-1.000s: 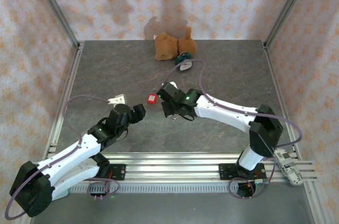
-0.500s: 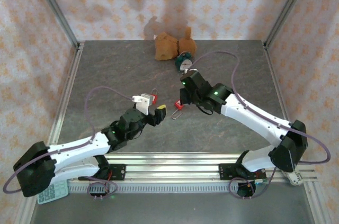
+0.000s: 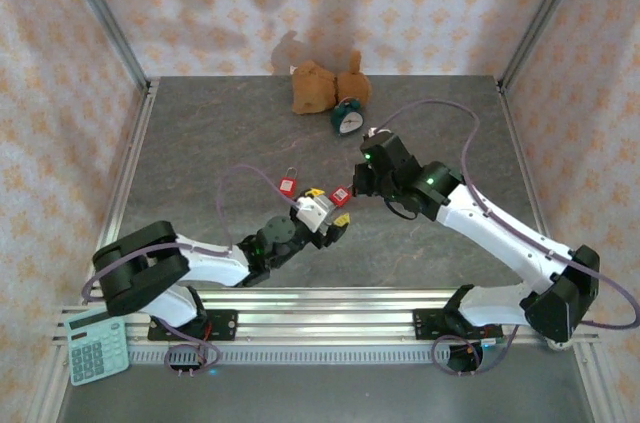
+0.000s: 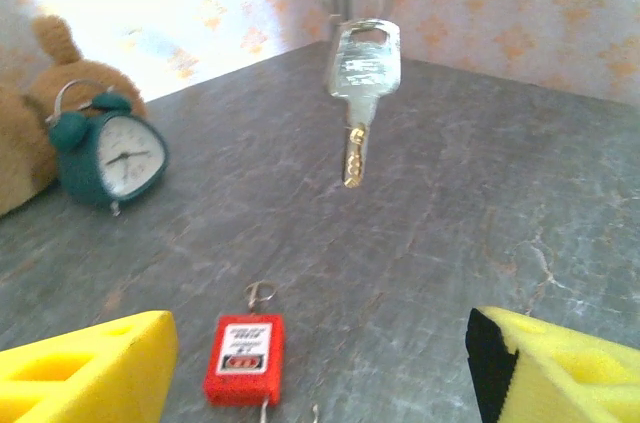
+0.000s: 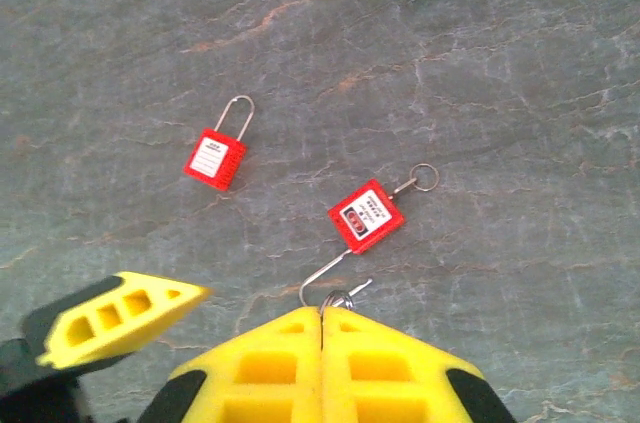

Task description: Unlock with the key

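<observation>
Fingers (image 5: 390,368) of the right gripper (image 5: 322,315) are clenched on the ring of the key (image 4: 358,83). The key dangles in the air, on the arms' side of the alarm clock (image 4: 108,153). Left gripper (image 4: 320,373) fingers (image 4: 90,358) are spread, grasping nothing. Ringed padlock (image 5: 367,215) and shackled padlock (image 5: 215,158) lie flat, also arms' side of the clock. Key pickup looks done. Left to do: hold a lock, insert, turn.

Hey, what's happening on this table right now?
The right tool is shut on the ring of the key, which dangles above the table. The left tool is open and empty, facing the key and a red padlock lying on the table. A second padlock lies nearby. The key is in neither lock.
</observation>
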Controlling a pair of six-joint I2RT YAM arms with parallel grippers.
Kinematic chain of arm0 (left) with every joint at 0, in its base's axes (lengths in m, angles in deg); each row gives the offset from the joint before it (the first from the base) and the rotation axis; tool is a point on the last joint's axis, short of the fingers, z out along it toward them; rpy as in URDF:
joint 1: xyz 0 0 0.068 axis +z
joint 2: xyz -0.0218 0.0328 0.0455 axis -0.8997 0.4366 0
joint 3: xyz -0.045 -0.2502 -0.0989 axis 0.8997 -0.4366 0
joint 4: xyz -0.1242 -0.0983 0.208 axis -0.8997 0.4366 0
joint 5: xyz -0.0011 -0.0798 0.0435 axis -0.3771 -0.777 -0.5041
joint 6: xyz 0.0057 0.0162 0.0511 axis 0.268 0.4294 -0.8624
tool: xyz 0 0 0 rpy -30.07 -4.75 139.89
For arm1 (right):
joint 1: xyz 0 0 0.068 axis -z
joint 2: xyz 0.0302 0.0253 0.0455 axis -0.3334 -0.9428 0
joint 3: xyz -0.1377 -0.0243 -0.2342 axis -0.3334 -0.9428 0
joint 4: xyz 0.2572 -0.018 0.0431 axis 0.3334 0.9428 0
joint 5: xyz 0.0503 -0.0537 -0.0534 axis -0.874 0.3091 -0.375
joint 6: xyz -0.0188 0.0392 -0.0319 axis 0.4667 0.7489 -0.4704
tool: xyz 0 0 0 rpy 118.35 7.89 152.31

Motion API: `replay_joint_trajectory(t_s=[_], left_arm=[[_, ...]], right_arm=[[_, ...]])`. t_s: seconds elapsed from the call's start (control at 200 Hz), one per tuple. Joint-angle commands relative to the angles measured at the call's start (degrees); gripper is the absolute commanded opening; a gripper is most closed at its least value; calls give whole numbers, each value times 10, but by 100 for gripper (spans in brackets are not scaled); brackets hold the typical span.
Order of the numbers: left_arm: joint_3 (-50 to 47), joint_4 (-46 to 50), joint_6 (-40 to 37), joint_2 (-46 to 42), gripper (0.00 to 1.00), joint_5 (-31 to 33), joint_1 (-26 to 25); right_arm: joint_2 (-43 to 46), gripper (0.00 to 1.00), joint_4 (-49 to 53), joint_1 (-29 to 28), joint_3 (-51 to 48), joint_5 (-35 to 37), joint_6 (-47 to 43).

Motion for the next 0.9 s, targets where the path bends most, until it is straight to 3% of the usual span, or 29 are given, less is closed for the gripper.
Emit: replay_joint_trajectory(t_s=[0.0,0.095,0.36,0.511,0.896], left_arm=[[24,-141,-53,42,75,-12,-1],[32,-193,-59,86,71,-5,-1],[59,-193,-51,115,64,-7,0],[63,-193,-49,120,53,-10,0],[74,-193,-41,137,47,2,0]], right_arm=[[22,0,-16,3,-12,-16,25],[34,0,-25,3,-22,-27,34],[52,0,-51,3,-47,-65,52],[55,0,-60,3,-51,-71,54],[67,0,-71,3,-59,-88,58]])
